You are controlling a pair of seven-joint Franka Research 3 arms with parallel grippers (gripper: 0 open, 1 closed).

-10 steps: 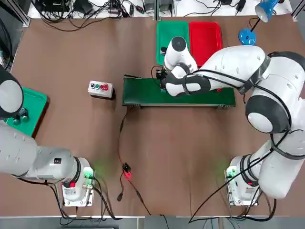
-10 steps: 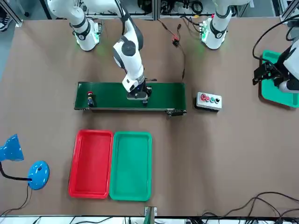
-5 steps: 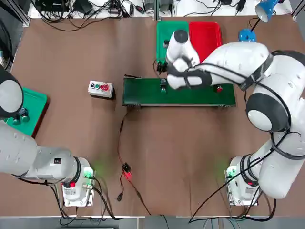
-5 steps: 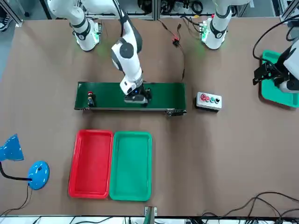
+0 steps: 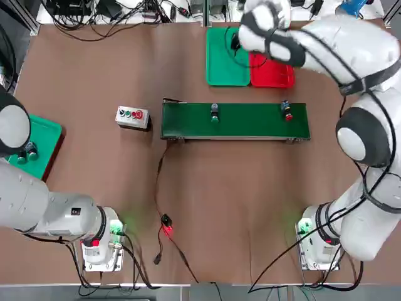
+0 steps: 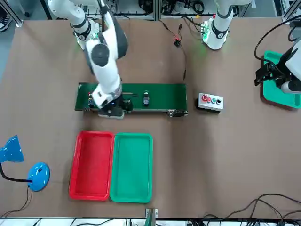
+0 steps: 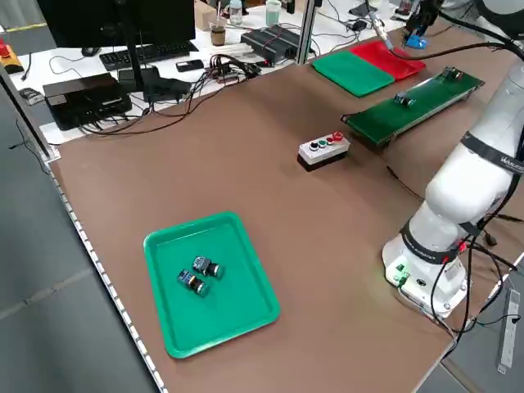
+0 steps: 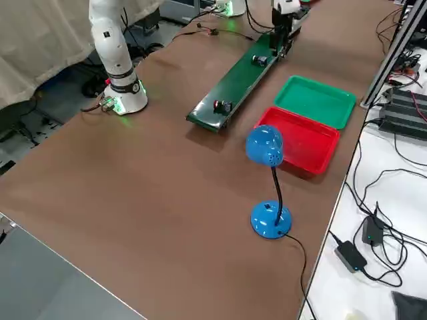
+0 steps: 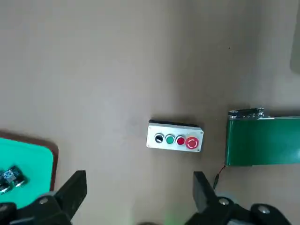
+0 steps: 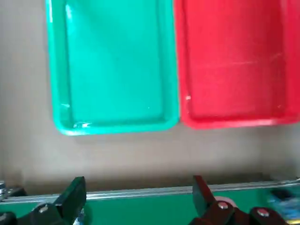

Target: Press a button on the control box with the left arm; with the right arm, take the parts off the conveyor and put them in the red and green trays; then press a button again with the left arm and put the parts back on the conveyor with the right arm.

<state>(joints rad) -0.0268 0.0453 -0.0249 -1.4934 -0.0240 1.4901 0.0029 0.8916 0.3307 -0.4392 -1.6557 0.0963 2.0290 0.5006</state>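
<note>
Both grippers' jaws apart; smooth plastic trays [image 10: 112, 70] beside the flat green conveyor [image 5: 250, 122]

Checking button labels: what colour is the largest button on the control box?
Red; the largest button on the control box shows best in the left wrist view.

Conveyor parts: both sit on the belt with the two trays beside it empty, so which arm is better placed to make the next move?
Right, probably. Its open right claw hangs over the belt's tray-side edge, near the red-capped part and green-capped part on the conveyor. The left claw is parked beyond the control box.
</note>
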